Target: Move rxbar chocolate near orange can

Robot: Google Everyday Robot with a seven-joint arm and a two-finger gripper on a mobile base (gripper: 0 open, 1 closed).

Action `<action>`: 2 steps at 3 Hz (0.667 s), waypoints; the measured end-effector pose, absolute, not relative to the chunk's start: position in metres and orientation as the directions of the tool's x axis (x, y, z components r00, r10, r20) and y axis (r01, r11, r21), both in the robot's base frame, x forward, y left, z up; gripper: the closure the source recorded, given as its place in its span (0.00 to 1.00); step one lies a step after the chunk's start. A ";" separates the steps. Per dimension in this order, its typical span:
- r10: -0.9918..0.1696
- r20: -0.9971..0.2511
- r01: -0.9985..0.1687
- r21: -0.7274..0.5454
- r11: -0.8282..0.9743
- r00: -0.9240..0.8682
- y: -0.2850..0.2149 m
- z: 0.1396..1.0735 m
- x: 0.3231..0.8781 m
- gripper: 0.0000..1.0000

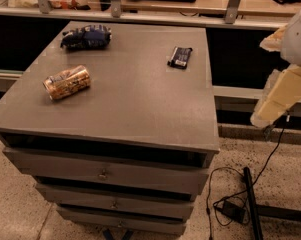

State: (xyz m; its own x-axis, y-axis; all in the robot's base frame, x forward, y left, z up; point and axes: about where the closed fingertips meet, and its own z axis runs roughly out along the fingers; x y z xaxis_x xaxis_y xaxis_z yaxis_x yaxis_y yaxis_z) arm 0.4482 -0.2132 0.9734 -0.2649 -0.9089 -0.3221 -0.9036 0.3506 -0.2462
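Far left on the table (pixel 135 104), the can (pixel 67 82) lies on its side, close to the left edge. Behind it, at the back-left corner, sits the blue bag (pixel 86 36), apart from the can. Broad grey tabletop stretches across the middle and front. Over to the back right, the bar (pixel 180 57) lies flat, near the right edge, well apart from the can. Drawers (pixel 105 173) stack below. Off the table's right side hangs the gripper (pixel 280 96), above the floor and a black cable (pixel 225 204); its jaws are apart.
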 end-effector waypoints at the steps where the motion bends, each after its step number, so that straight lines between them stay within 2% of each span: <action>1: -0.797 -0.505 -0.858 -0.190 0.476 -0.331 -0.213 0.949 0.455 0.00; 2: -0.602 -0.713 -0.787 -0.113 0.606 -0.361 -0.203 0.923 0.466 0.00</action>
